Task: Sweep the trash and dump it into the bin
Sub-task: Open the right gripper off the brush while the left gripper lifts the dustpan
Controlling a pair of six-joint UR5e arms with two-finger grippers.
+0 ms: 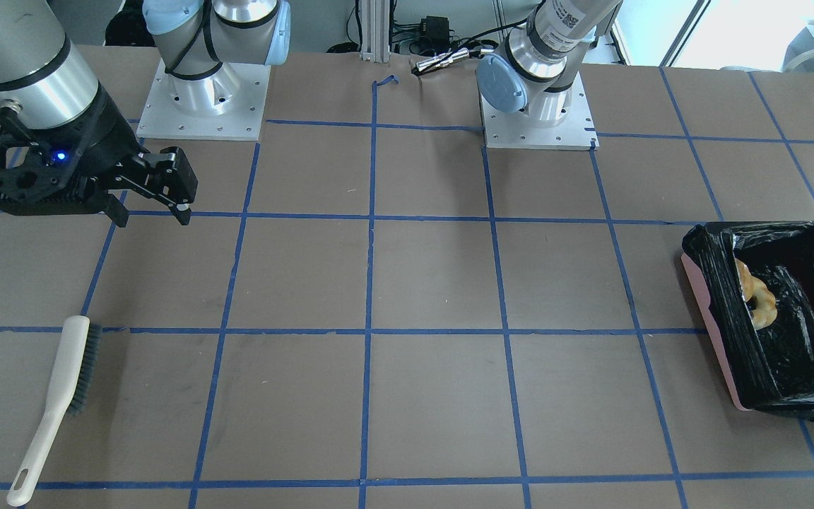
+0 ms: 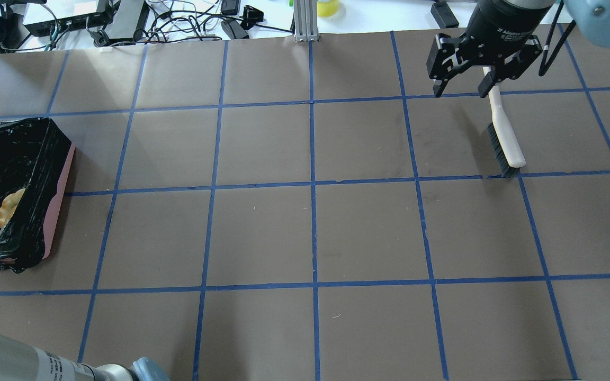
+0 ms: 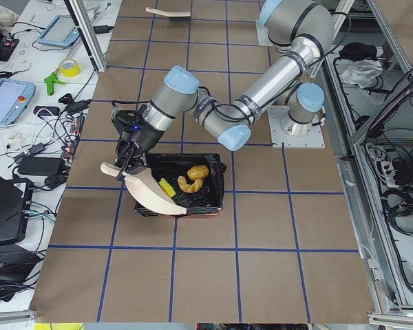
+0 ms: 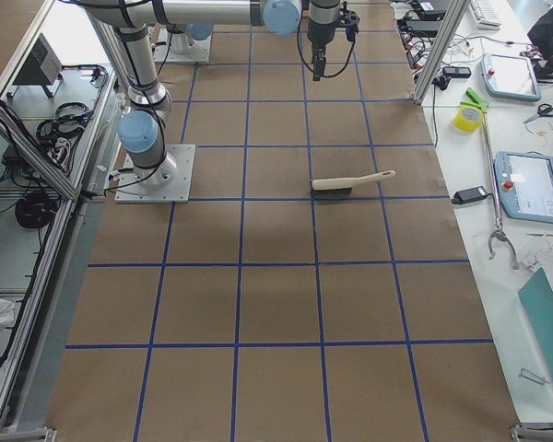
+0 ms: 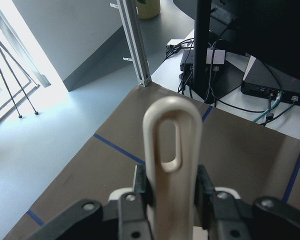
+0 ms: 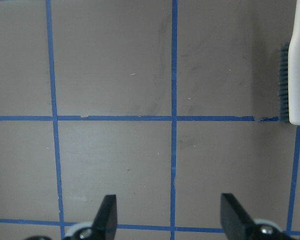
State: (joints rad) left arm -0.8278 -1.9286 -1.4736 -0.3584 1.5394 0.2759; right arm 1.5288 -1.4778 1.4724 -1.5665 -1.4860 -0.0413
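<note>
Dustpan handle (image 5: 172, 160) clamped tight in L gripper (image 5: 172, 192), pan (image 3: 151, 194) tilted at bin (image 2: 59, 209) rim.
Trash is inside bin on black liner (image 2: 19, 153): glossy orange lump (image 3: 197, 172), pale curved piece (image 3: 188, 185), sponge (image 3: 166, 187). All prob. light; lump looks slick, sponge soft, so better swept & carried in pan than pinched. Farther off, R gripper (image 6: 171, 212) hovers empty, fingers spread wide, near brush (image 2: 503, 143) lying on table (image 1: 435, 283); grab brush by its slim stiff handle.
</note>
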